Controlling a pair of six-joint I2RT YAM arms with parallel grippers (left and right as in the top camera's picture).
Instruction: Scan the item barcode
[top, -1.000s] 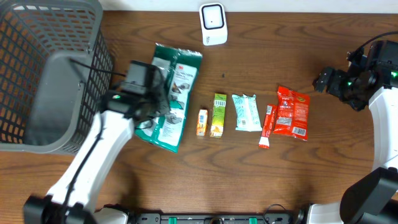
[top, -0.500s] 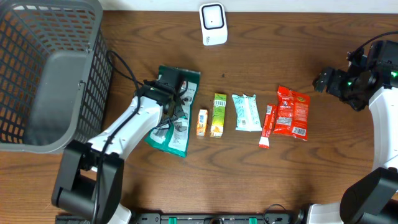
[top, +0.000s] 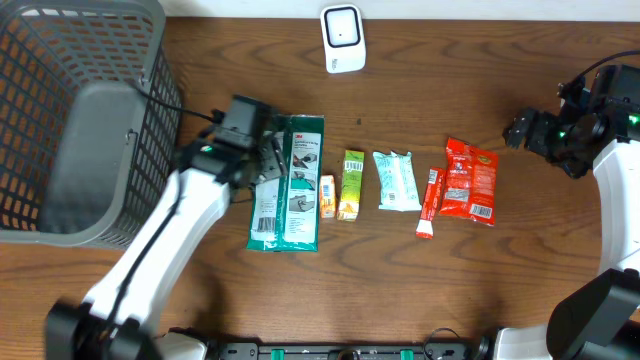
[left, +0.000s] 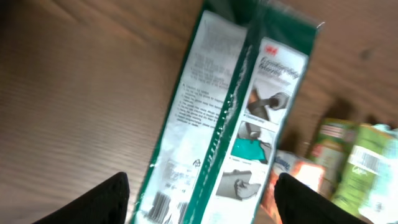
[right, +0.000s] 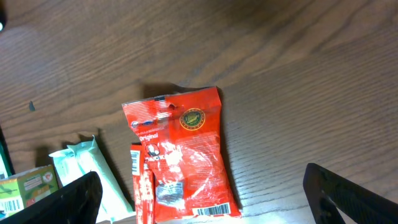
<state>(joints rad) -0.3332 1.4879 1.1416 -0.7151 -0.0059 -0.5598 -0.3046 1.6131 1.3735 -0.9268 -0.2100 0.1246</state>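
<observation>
Green pack (top: 290, 185) has swung straight | your left gripper (left: 202, 199) is hovering released, jaws spread | pack is lying lengthwise beneath, ahead.

Mock shop checkout set up on a robot test rig. Wood-grain bench (top: 420, 290) with two robot arms coming up from its near edge: left arm (top: 170, 230), right arm (top: 615, 190). Grey mesh basket (top: 40, 60) at the far left corner, shopping-basket type. Small white scanner (top: 343, 38) at the far edge, about centre. Retail packs lie in a row across the middle: green pack (top: 298, 190), orange box (top: 326, 196), green box (top: 352, 184), mint wrapper (top: 397, 181), red stick (top: 431, 203), red pouch (top: 470, 180). Printed barcodes show on several packs. Only a pale strip shows behind the bench; the rest of the room is out of view.
</observation>
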